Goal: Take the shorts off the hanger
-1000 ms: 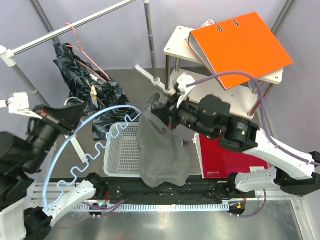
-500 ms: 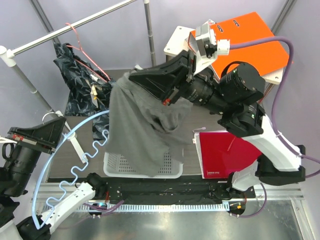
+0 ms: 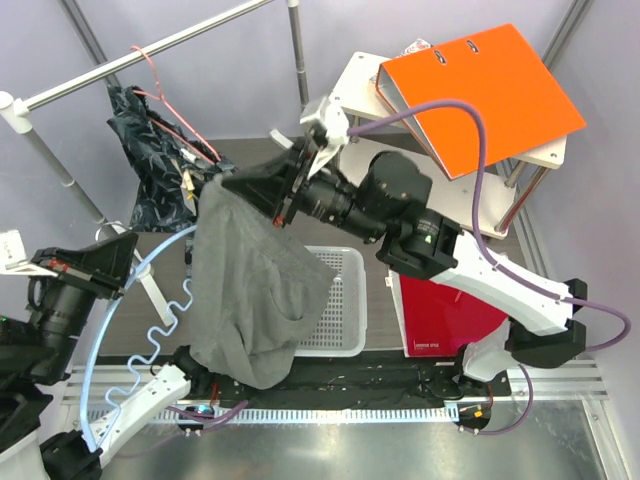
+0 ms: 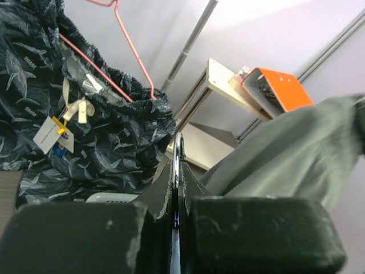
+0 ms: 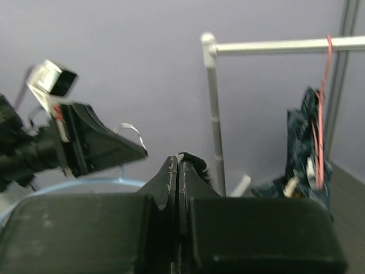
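Observation:
The grey shorts (image 3: 250, 290) hang from my right gripper (image 3: 228, 185), which is shut on their top edge above the table's left half. A tuft of dark cloth shows between its fingers in the right wrist view (image 5: 179, 162). My left gripper (image 3: 125, 252) is shut on the metal hook (image 4: 177, 151) of the light blue hanger (image 3: 96, 340). The hanger arcs down to the near edge, and its upper end lies beside the shorts' left edge. I cannot tell whether they touch. The grey shorts also show in the left wrist view (image 4: 285, 154).
Dark patterned shorts (image 3: 160, 150) hang on a red hanger from the metal rail (image 3: 150, 50) at the back left. A white basket (image 3: 340, 300) sits in the middle. A red binder (image 3: 450, 315) lies to its right. An orange binder (image 3: 480, 85) lies on a white shelf (image 3: 355, 80).
My right arm has swung left and up, carrying the grey shorts from over the basket to the left side. My left gripper with the hanger has shifted slightly.

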Available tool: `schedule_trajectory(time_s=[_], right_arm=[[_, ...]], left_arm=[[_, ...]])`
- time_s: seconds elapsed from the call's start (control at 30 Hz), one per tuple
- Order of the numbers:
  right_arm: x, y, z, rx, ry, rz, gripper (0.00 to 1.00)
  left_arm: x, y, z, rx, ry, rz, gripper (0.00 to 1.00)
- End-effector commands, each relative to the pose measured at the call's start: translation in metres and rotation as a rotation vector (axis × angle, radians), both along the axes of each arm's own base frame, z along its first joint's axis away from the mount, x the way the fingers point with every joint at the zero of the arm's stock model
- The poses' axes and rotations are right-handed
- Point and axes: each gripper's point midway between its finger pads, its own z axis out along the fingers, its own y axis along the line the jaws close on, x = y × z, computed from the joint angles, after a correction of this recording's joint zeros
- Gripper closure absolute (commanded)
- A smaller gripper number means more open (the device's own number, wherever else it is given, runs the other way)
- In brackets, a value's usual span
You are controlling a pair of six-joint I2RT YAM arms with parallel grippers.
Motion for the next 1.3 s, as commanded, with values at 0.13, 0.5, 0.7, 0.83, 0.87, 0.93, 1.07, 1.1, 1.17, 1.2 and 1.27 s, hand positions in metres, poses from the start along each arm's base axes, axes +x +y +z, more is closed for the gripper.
schedule_trajectory(time_s=[0.13, 0.5, 0.7, 0.83, 0.87, 0.93, 1.07, 1.1, 1.17, 1.2, 1.27], right_arm=[[0.037, -0.063, -0.035, 0.029, 0.051, -0.241, 0.99], [0.044, -0.061, 0.047, 0.149, -0.02, -0.125, 0.99], [0.04, -0.05, 0.058, 0.162, -0.034, -0.071, 0.99], [0.051, -0.05, 0.005, 0.08, 0.026, -0.12, 0.99], [0.052, -0.05, -0.01, 0.064, 0.046, -0.123, 0.99], [0.059, -0.05, -0.054, 0.011, 0.113, -0.143, 0.99], [0.069, -0.054, -0.089, -0.026, 0.189, -0.166, 0.99], [0.07, -0.056, -0.084, -0.018, 0.191, -0.166, 0.99], [0.068, -0.055, -0.081, -0.031, 0.189, -0.153, 0.99], [0.065, -0.057, -0.072, -0.024, 0.179, -0.146, 0.99], [0.061, -0.059, -0.068, -0.021, 0.171, -0.134, 0.99]], left_arm=[[0.036, -0.025, -0.007, 0.033, 0.02, 0.007, 1.0], [0.069, -0.053, -0.008, 0.043, 0.04, -0.015, 1.0], [0.071, -0.054, -0.012, 0.046, 0.052, -0.015, 1.0], [0.067, -0.052, -0.016, 0.039, 0.051, -0.014, 1.0], [0.067, -0.051, -0.016, 0.037, 0.052, -0.012, 1.0], [0.067, -0.051, -0.019, 0.039, 0.055, -0.012, 1.0], [0.075, -0.06, -0.019, 0.042, 0.056, -0.027, 1.0], [0.076, -0.062, -0.016, 0.039, 0.05, -0.033, 1.0], [0.082, -0.071, -0.018, 0.054, 0.065, -0.057, 1.0], [0.082, -0.072, -0.016, 0.053, 0.065, -0.06, 1.0], [0.086, -0.074, -0.019, 0.058, 0.074, -0.057, 1.0]])
